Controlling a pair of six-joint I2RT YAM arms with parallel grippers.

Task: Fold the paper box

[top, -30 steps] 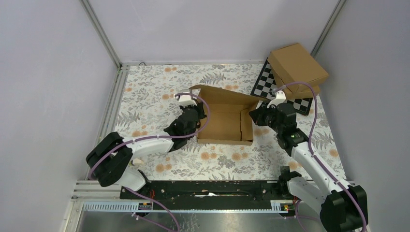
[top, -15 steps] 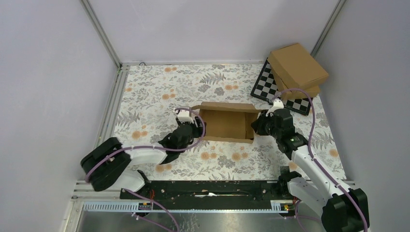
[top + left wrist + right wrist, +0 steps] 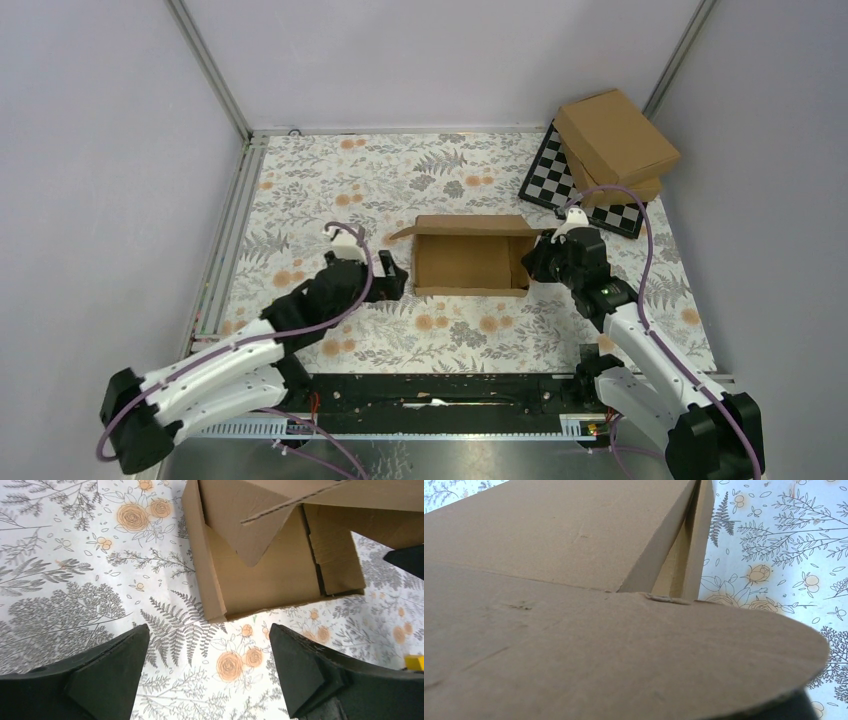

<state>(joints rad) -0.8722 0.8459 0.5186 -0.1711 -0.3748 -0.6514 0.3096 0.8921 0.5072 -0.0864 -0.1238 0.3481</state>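
Top external view is showing the paper box point(image 3: 470, 262) sitting on the surface point(image 3: 320, 190) between my arms, half formed. My left end effector point(image 3: 388, 275) is hanging wide open, empty, just beside its left wall; my right end effector point(image 3: 535, 262) is pinching the right-end flap point(image 3: 624, 655). I am judging wall-folding underway; next I am needing to tuck the loose tab point(image 3: 255, 530) inward. Only the left wrist view is revealing that tab drooping inside.
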